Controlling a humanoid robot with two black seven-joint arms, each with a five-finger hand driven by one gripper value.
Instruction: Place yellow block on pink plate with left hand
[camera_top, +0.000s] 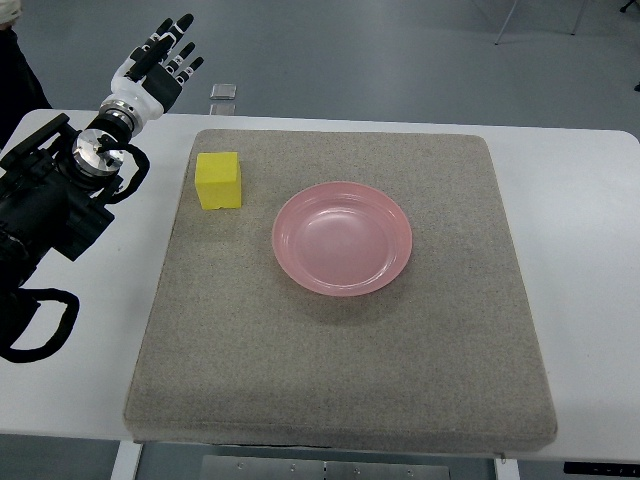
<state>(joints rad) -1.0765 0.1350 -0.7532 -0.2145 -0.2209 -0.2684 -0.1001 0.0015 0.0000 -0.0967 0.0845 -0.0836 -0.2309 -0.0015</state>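
Note:
A yellow block (219, 180) sits on the grey mat (340, 350), toward its far left corner. The pink plate (342, 238) lies near the mat's middle, to the right of the block, with nothing in it. My left hand (163, 55) is raised beyond the table's far left edge, well up and left of the block. Its fingers are spread and hold nothing. The black left arm (50, 195) runs in from the picture's left edge. No right arm shows.
The mat covers most of a white table (585, 230). A small grey square object (223, 91) lies on the floor just past the table's far edge. A dark sleeve shows at the top left corner.

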